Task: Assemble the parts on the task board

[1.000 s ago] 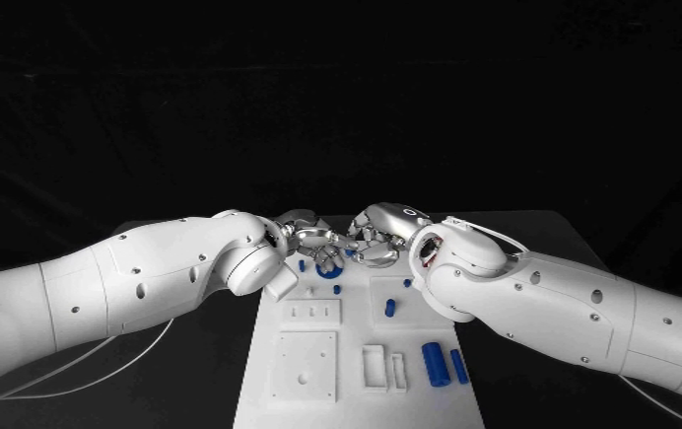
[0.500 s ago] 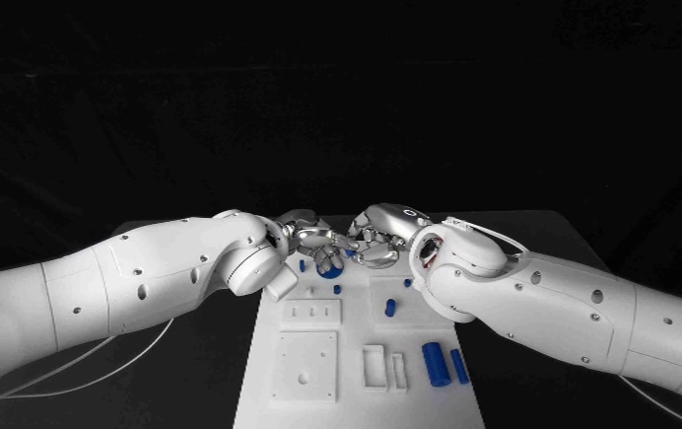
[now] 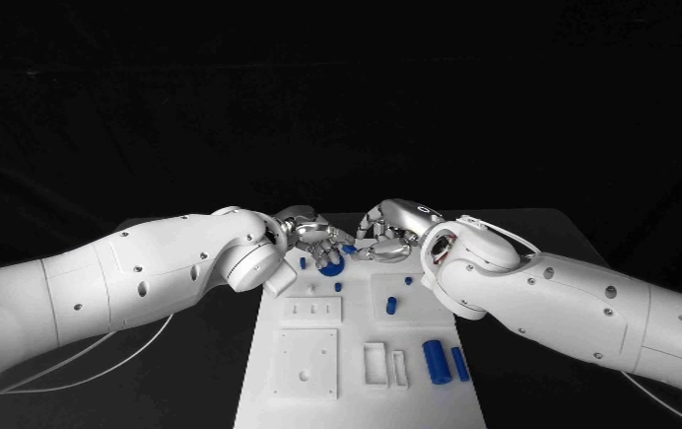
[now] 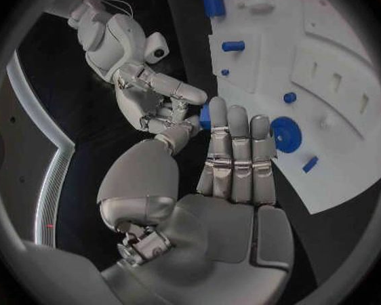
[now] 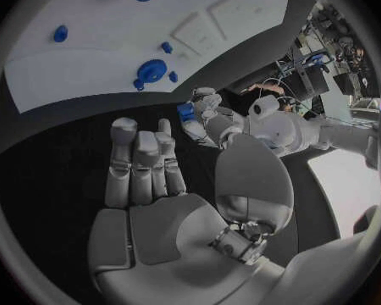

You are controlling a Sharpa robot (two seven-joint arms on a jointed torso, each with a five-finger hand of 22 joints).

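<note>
The white task board (image 3: 356,350) lies in the middle of the black table (image 3: 569,242), running from near to far; both hands meet above its far end. The left hand (image 3: 315,242) hovers over the far left of the board with a small blue part (image 5: 186,111) pinched at its fingertips, as the right wrist view shows; in the left wrist view its fingers (image 4: 237,156) lie straight and side by side, and the blue piece (image 4: 205,117) peeks out just behind them. The right hand (image 3: 386,235) hangs just beside it, to the right, fingers curled inward; the right wrist view shows its palm bare and nothing in its fingers (image 5: 139,163). Beneath the left hand a blue disc (image 3: 330,270) sits on the board; a small blue peg (image 3: 392,306) stands further toward the near side, around mid-board; two blue cylinders (image 3: 437,363) lie side by side at the near right, beside white rectangular blocks (image 3: 374,365).
</note>
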